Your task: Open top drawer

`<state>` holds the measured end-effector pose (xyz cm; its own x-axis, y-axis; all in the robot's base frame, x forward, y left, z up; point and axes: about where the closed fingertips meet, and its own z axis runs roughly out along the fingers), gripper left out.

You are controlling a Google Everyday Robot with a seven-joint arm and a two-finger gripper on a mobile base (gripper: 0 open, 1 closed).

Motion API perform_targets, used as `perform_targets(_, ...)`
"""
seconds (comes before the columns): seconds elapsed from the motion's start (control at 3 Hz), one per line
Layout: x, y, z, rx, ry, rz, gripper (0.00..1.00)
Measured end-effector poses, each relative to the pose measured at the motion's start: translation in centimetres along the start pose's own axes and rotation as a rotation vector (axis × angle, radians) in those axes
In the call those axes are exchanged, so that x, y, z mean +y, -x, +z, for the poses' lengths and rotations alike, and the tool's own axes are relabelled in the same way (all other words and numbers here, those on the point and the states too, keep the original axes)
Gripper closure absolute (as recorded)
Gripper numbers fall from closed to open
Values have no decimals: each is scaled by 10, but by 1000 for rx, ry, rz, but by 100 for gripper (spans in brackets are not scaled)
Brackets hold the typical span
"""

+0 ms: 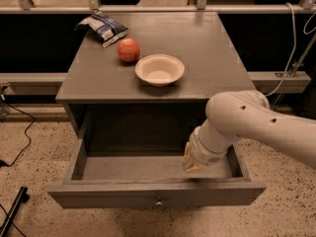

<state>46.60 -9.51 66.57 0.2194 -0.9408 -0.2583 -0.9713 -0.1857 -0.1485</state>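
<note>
Grey wooden top drawer (123, 168) stands pulled well out beneath the cabinet top (217, 48), with its knob (159, 202) at the centre of the front. The gripper (191, 160) sits inside the drawer at the right, near the front panel; its opening cannot be told. An apple (128, 50), a bowl (159, 69) and a snack bag (102, 26) rest on top.

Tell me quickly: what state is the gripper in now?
Gripper: inside the open top drawer, right side; its state cannot be told.

Speckled terrazzo floor (34, 154), a pale ledge (29, 78) along the dark wall (29, 38), metal railing (148, 8) above.
</note>
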Motion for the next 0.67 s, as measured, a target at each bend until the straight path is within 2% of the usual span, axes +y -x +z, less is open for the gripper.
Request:
perform_targets(0.33,25,7,-3,-22,58,20,92)
perform_targets(0.67,35,8,1,-48,109,37,100)
